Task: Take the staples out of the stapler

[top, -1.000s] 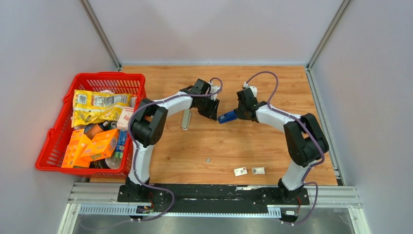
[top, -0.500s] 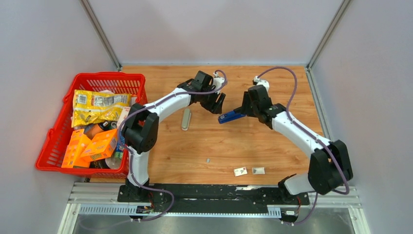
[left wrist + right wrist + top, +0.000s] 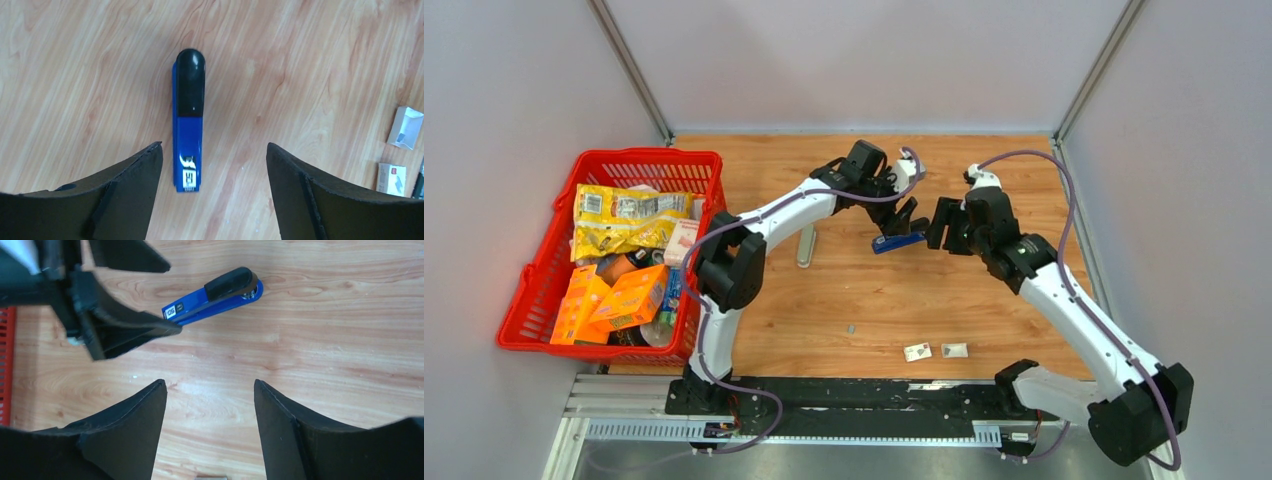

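The blue stapler [image 3: 898,241] with a black top lies flat on the wooden table, held by neither gripper. My left gripper [image 3: 911,218] hovers open right above it. In the left wrist view the stapler [image 3: 188,125] lies lengthwise just inside the left finger, with the gripper [image 3: 214,150] wide open. My right gripper [image 3: 936,232] stands open just right of the stapler. The right wrist view has the stapler [image 3: 215,295] ahead of the open gripper [image 3: 210,385], with bare wood between the fingers. A tiny grey strip of staples [image 3: 851,327] lies on the table nearer the bases.
A silver stapler-shaped object [image 3: 805,245] lies left of the blue stapler. Two small white packets [image 3: 917,351] [image 3: 954,350] sit near the front edge. A red basket [image 3: 534,275] full of packaged goods stands at the left. Grey walls enclose the table.
The right gripper opened, then drew back to the right. The left gripper opened wider and moved right, over the stapler lying on the table.
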Available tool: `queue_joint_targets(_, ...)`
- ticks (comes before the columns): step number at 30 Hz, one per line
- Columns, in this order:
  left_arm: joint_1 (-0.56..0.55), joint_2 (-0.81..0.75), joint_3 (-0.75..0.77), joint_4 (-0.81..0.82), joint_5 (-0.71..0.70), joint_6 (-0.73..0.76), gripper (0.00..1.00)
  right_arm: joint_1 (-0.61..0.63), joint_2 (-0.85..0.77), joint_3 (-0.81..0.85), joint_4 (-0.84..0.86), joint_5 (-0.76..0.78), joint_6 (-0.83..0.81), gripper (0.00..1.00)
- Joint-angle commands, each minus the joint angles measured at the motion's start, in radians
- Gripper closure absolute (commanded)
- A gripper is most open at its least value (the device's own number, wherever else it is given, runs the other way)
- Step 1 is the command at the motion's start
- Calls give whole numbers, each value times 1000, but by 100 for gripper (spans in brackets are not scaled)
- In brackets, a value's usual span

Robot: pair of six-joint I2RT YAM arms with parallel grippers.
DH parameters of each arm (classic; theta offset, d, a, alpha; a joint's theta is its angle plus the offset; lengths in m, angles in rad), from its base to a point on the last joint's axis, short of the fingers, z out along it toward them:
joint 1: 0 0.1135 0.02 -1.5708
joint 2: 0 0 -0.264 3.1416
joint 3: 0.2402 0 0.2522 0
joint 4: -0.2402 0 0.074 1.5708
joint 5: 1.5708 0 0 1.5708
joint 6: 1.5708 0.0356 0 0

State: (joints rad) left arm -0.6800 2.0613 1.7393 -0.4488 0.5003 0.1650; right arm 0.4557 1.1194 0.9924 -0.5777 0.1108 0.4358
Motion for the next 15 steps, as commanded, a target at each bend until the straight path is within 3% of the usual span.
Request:
queue_joint_targets(1,-7,72,92,33,64,105,16,-2,-96,-20,-54,-48,-23,32)
queue_joint_targets(6,-10,157,193,36,46,111,14,-3,-156,-29,-73,-141,-2,32)
queue_joint_targets(15,-39,289,287,53,35,90,13,-2,-205,-26,-113,-141,-17,32)
